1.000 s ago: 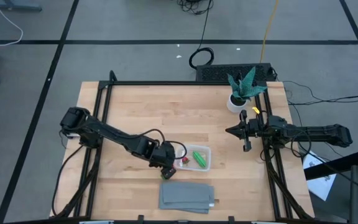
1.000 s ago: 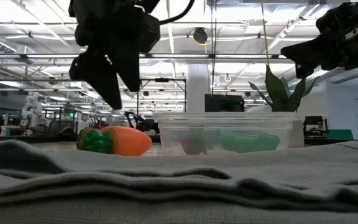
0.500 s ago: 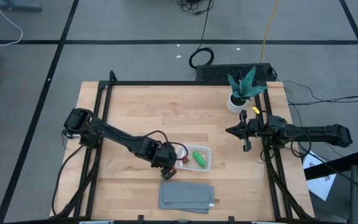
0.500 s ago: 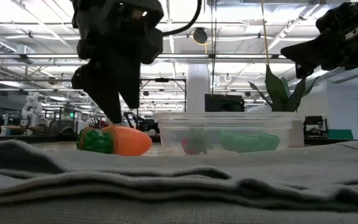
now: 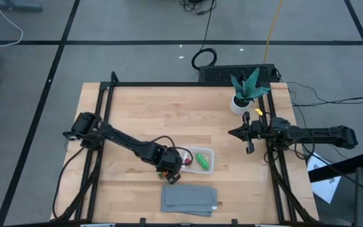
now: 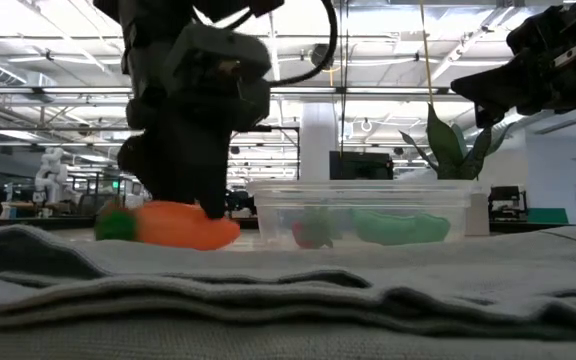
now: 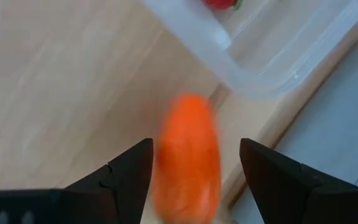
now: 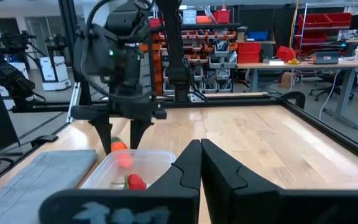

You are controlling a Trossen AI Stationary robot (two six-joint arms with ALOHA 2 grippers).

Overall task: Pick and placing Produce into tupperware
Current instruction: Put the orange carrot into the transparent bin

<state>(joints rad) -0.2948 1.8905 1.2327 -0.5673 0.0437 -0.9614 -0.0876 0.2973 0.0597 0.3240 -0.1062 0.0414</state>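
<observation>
The orange carrot (image 6: 183,225) lies on the table just left of the tupperware (image 5: 197,160), a clear box holding the green pod (image 5: 201,159) and the red berry (image 5: 188,161). My left gripper (image 5: 171,173) is down over the carrot and open, one finger on each side of it (image 7: 188,155). In the high view the gripper hides part of the carrot. My right gripper (image 5: 235,133) is shut and hangs above the table's right side, away from all of this. My left gripper comes at the carrot from above, pointing down, with its open fingers across the carrot's length. One finger (image 7: 135,171) stands against the carrot's side (image 7: 163,162), while the other stands apart from it. The carrot lies on the table, blurred.
A folded grey cloth (image 5: 190,200) lies near the front edge, just below the tupperware and the carrot. A spiky green plant in a white pot (image 5: 244,91) stands at the far right. Bare wood spreads over the far and left parts of the table (image 5: 144,113).
My left gripper has come down and a little toward the near edge, until its open fingers straddle the carrot. The carrot has shifted on the table, its green end sliding toward the table's left.
</observation>
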